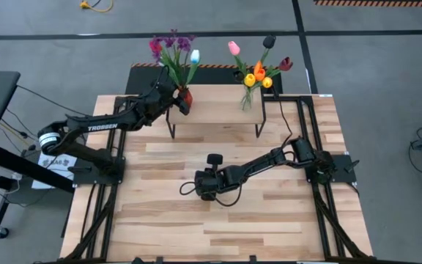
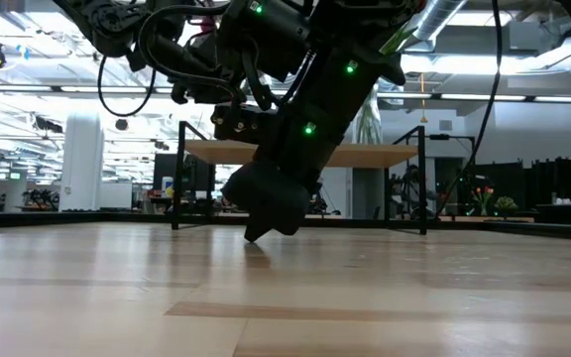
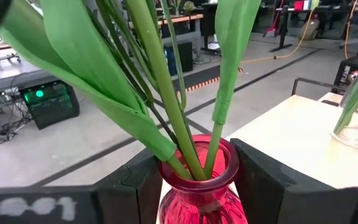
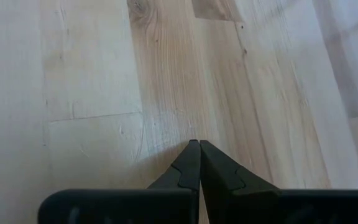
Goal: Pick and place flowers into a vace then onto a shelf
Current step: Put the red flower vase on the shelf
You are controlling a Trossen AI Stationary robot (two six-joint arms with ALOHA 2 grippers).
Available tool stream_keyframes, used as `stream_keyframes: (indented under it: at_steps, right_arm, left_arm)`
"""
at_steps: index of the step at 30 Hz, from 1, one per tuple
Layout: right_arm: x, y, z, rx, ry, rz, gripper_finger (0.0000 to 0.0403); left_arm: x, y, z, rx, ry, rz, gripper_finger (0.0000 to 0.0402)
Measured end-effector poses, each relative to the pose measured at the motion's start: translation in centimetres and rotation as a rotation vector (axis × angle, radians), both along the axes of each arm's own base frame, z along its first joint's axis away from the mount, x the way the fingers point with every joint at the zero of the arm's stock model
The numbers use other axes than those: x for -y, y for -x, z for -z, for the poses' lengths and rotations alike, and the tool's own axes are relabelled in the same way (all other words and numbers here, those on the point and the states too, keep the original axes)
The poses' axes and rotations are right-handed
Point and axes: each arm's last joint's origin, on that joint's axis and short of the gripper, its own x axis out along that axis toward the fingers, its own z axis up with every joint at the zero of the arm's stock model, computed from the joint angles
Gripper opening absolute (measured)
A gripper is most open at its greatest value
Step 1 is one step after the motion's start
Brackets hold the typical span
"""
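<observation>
The red ribbed glass vase (image 3: 199,186) sits between the two dark fingers (image 3: 135,190) of the left gripper (image 1: 182,97), clamped at the neck; green stems and broad leaves of the flowers (image 3: 166,81) rise out of its mouth. In the high view this bunch shows purple sprigs, a pink bloom and a light blue tulip (image 1: 194,56), and the vase is at the left end of the small raised light-wood shelf on thin black legs (image 1: 215,103). Whether the base is already down on the shelf or just above it, cannot tell.

A second bunch, pink, orange, yellow and dark maroon tulips in a clear glass vase (image 1: 247,97), stands at the shelf's right end, well apart from the red one.

Step in hand, as I judge it: placing the red vase on the shelf, the last stretch of the task. Next move calls for setting the base flat on the board, clear of the edge, then opening the fingers and backing out level so the leaves and stems are not dragged and the vase is not tipped. Risk: top-heavy bunch, narrow neck grip.

Left arm pose: stretched from its base at the table's left edge diagonally toward the far side, wrist about level, jaws holding the vase neck from the side.

The right gripper (image 1: 209,185) is parked low over the bare plank tabletop (image 1: 269,213) near its middle, tip pointing down at the wood, jaws pressed together with nothing in them.
</observation>
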Motion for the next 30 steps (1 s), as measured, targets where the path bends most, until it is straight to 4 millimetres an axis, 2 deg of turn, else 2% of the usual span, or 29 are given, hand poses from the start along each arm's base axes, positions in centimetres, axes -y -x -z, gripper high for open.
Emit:
stream_keyframes:
  at_steps: [9, 17, 30]
  right_arm:
    - [0.0, 0.0, 0.02, 0.0, -0.001, 0.002, 0.0]
    - [-0.01, 0.0, 0.04, 0.0, -0.001, 0.002, 0.0]
    - [0.0, -0.01, 0.05, 0.001, -0.002, 0.002, 0.0]
  left_arm:
    - [0.01, -0.01, 0.0, 0.002, 0.002, 0.0, 0.0155]
    - [0.07, -0.02, 0.07, 0.002, 0.014, 0.019, 0.0181]
    - [0.89, -0.45, 0.1, -0.005, 0.01, -0.01, 0.0184]
